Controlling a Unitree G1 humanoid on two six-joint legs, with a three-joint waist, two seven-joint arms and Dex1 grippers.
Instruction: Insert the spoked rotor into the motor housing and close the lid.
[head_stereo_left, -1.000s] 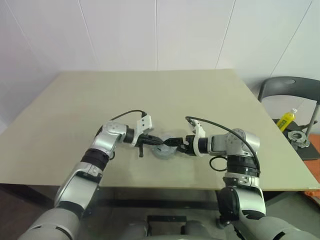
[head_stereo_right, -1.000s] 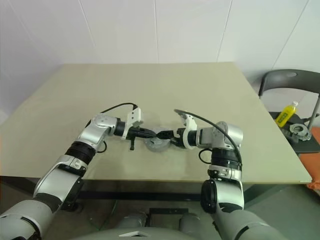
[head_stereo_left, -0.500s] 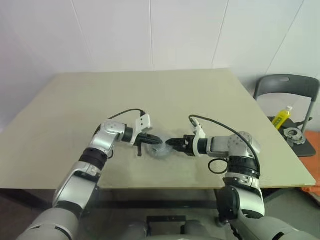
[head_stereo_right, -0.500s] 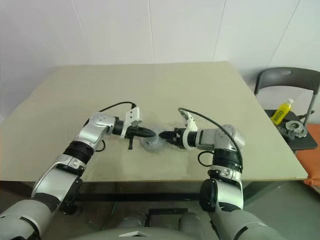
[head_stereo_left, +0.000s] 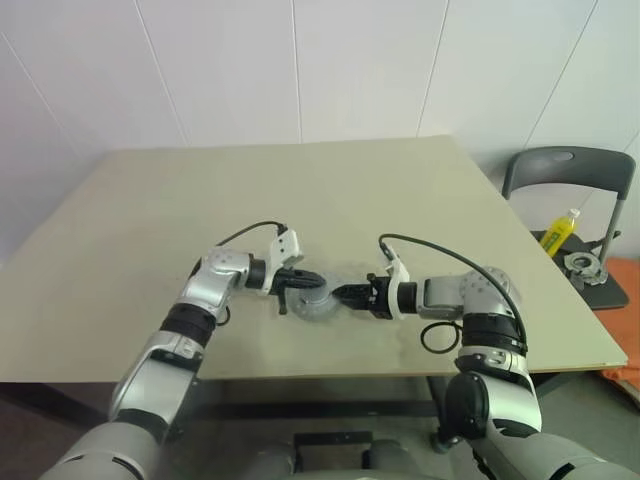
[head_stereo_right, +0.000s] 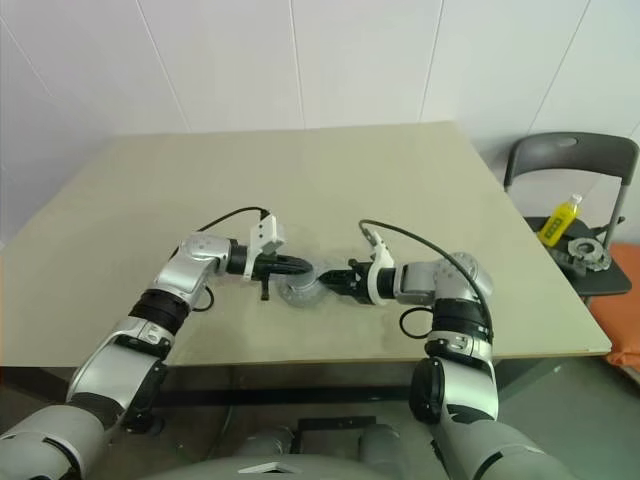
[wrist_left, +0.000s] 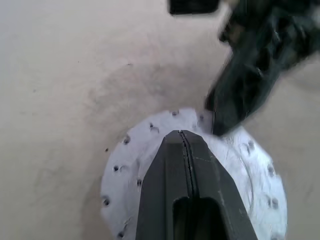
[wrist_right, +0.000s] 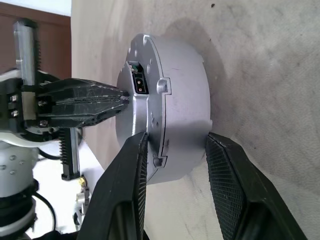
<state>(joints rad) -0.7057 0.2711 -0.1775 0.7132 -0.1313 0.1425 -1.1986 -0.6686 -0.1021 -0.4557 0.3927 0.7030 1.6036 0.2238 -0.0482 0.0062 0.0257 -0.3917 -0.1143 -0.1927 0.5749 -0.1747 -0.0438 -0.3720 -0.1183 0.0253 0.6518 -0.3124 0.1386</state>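
Motor housing (wrist_right: 170, 105) lying on the bench (head_stereo_left: 150, 200), right hand (wrist_right: 175, 150) straddling its rim with parted fingers, left hand (wrist_left: 186, 150) pressing shut on top

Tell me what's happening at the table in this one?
A humanoid robot is working a round silver motor unit on the tan table with both arms. The left gripper, fingers shut, presses its tip on the unit's top face. The right gripper has its two fingers on either side of the unit's rim, closing on it. A yellow bottle sits on a chair nearby.
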